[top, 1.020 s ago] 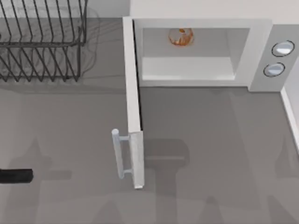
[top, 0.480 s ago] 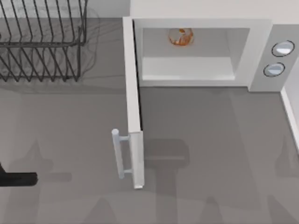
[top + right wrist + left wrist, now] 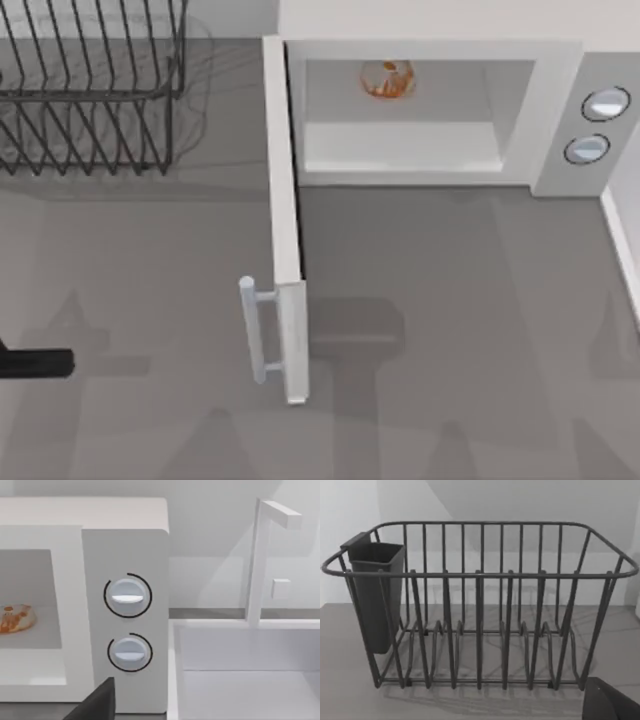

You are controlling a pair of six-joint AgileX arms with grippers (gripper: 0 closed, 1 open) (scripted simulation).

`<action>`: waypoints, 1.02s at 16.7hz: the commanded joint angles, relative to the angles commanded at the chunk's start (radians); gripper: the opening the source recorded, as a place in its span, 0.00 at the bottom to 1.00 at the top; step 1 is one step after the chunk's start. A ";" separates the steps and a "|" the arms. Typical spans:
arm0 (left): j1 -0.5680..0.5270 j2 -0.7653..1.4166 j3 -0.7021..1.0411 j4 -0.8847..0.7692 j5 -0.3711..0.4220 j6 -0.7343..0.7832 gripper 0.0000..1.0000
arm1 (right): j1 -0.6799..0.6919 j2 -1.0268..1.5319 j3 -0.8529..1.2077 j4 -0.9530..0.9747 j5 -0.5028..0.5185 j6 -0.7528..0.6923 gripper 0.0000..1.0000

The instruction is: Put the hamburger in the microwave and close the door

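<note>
The white microwave [image 3: 560, 70] stands at the back right with its cavity exposed. The hamburger [image 3: 387, 79], a small pale lump with orange patches, lies inside near the cavity's back; it also appears in the right wrist view [image 3: 15, 618]. The door [image 3: 285, 200] is swung wide open and juts toward the front, its silvery bar handle [image 3: 254, 330] facing left. My left gripper [image 3: 40, 363] is a black tip at the left edge, well left of the handle. A dark part of my right gripper [image 3: 97, 705] shows before the microwave's knob panel [image 3: 127, 625].
A black wire rack [image 3: 90, 90] stands at the back left, with a dark cup [image 3: 372, 600] hung inside one end. A white sink rim [image 3: 622, 240] lies right of the microwave, with a white faucet [image 3: 260, 560]. Bare grey tabletop lies on both sides of the door.
The left arm's black tip has shifted slightly toward the back of the table at the left edge. Door, hamburger and microwave have not moved.
</note>
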 joint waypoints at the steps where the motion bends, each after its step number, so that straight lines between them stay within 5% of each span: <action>1: 0.005 0.005 0.000 0.005 0.005 0.000 0.00 | 0.000 0.000 0.000 0.000 0.000 0.000 1.00; 8: -0.040 0.084 0.078 -0.059 -0.018 -0.048 0.00 | 0.000 0.000 0.000 0.000 0.000 0.000 1.00; 17: -0.295 0.659 0.579 -0.527 -0.132 -0.312 0.00 | 0.000 0.000 0.000 0.000 0.000 0.000 1.00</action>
